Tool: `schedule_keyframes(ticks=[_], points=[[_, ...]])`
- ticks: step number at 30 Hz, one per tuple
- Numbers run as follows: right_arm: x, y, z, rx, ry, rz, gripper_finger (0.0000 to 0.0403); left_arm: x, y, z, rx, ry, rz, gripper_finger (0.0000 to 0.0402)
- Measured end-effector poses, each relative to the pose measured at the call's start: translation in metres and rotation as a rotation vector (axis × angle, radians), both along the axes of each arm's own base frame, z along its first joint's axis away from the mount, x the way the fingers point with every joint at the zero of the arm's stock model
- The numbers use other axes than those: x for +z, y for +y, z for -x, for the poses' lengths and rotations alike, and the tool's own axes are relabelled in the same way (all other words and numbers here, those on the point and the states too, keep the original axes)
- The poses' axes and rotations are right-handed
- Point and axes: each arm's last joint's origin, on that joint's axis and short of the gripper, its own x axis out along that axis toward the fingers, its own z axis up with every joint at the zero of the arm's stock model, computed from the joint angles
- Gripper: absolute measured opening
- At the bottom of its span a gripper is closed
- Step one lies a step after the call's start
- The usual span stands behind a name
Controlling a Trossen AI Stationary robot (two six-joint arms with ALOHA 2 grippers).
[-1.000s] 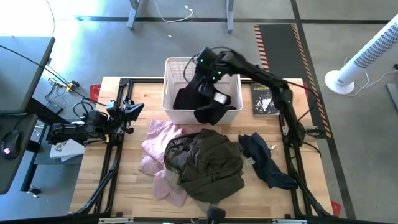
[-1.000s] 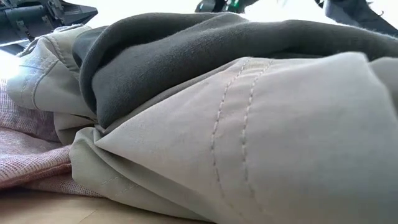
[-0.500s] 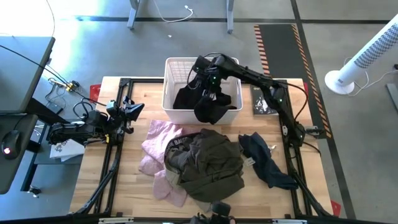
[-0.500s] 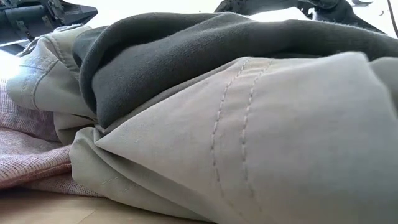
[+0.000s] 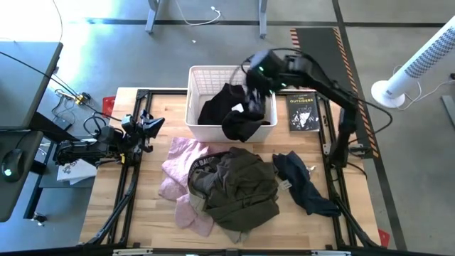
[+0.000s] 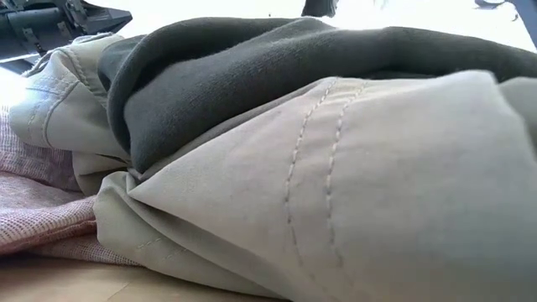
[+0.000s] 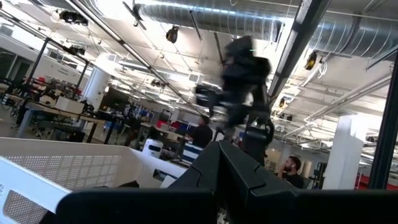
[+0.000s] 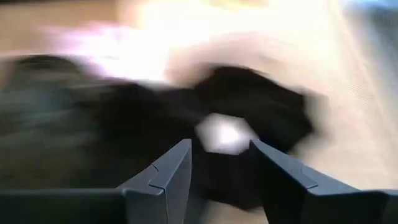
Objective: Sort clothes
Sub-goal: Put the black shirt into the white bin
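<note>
high view: right end effector [image 5: 257, 77] above basket [image 5: 201, 75].

A white plastic slatted basket [image 5: 196, 77] is set at the far middle of the light wooden table [image 5: 135, 210]. A small black book with white lettering [image 5: 303, 112] is laid flat just beside it. A white tower fan [image 5: 419, 60] is seen on the grey floor, well apart from the table.

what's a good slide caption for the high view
Right gripper, open, above the white basket where a black garment drapes over the front rim.
</note>
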Motion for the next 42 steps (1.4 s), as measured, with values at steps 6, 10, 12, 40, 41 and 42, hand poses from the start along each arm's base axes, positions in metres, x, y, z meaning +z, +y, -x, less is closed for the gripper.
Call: schedule_keyframes(ticks=[6, 10, 12, 40, 41, 42], points=[[0.003, 0.099, -0.002, 0.479, 0.0, -0.227, 0.0158, 0.0, 0.0, 0.0, -0.001, 0.0, 0.0, 0.0001], [-0.023, 0.147, -0.02, 0.557, 0.132, -0.153, 0.0158, 0.0, 0.0, 0.0, -0.014, -0.006, 0.012, 0.0001], [-0.039, 0.164, -0.032, 0.595, 0.191, -0.137, 0.0158, 0.0, 0.0, 0.0, -0.017, -0.006, 0.011, 0.0001], [-0.072, -0.057, -0.045, -0.196, 0.244, 0.071, 0.0158, 0.0, -0.001, -0.001, -0.049, -0.005, 0.004, 0.0001], [-0.078, -0.063, -0.048, -0.198, 0.244, 0.056, 0.0158, 0.0, -0.001, -0.001, -0.046, -0.005, 0.005, 0.0001], [-0.084, -0.068, -0.052, -0.196, 0.249, 0.035, 0.0158, 0.0, -0.001, 0.0, -0.042, -0.005, 0.007, 0.0001]])
